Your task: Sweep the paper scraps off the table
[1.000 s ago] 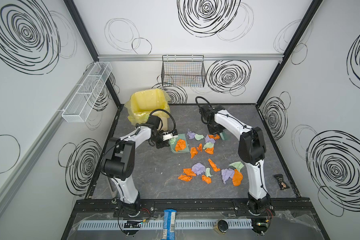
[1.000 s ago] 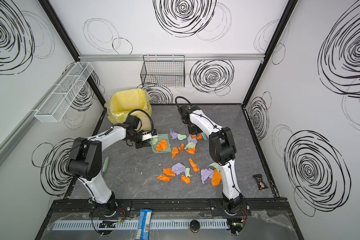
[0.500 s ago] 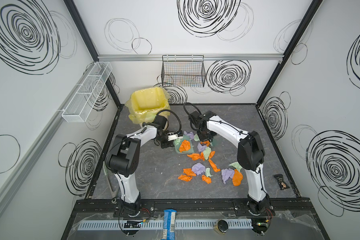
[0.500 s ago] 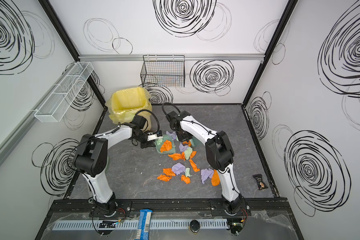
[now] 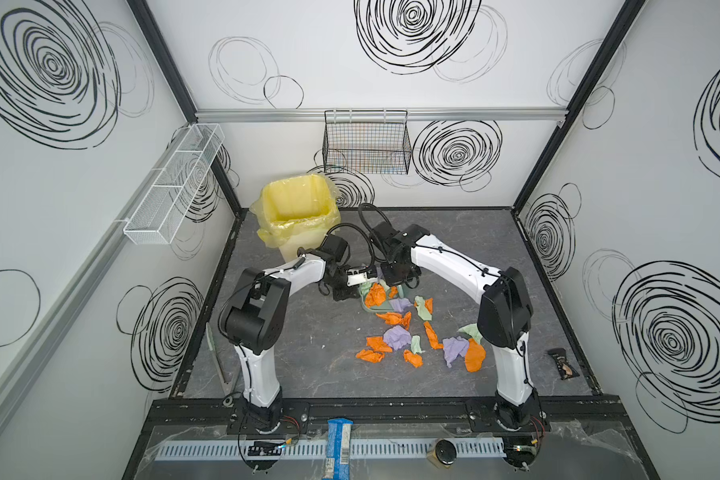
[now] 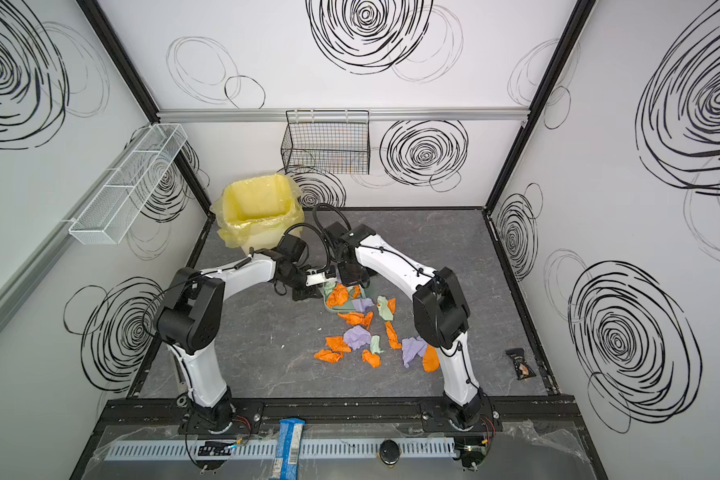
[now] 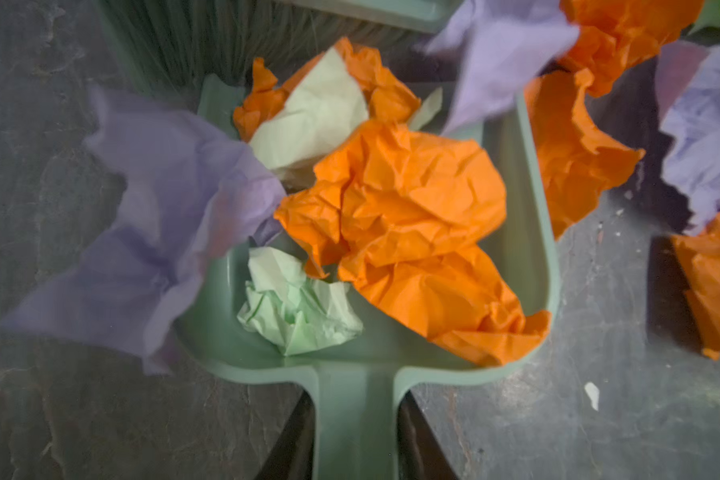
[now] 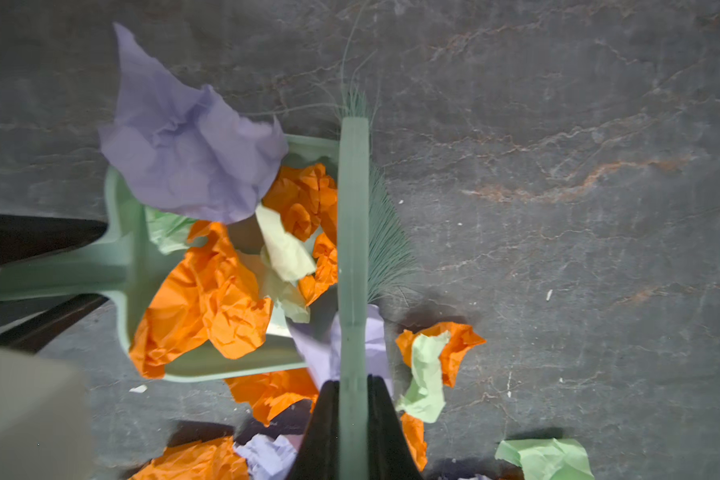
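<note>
**Orange, lilac and pale-green paper scraps (image 7: 408,199) only part gathered**

Near the worktop's (image 5: 292,353) rear left corner stood a yellow-lined bin (image 5: 298,219), showing only its liner inside. Beside it, the left hand (image 7: 356,419) was clamped on the dustpan (image 7: 543,266) handle, apparently to set the lip down so paper could slide in. Several scraps filled the pan, and one lilac piece draped over its wall. The right hand (image 8: 352,419), closed on the brush (image 8: 352,208), held the bristles across the pan's mouth, seemingly to pen the load. Most scraps lay loose mid-worktop, toward the front edge.
</note>
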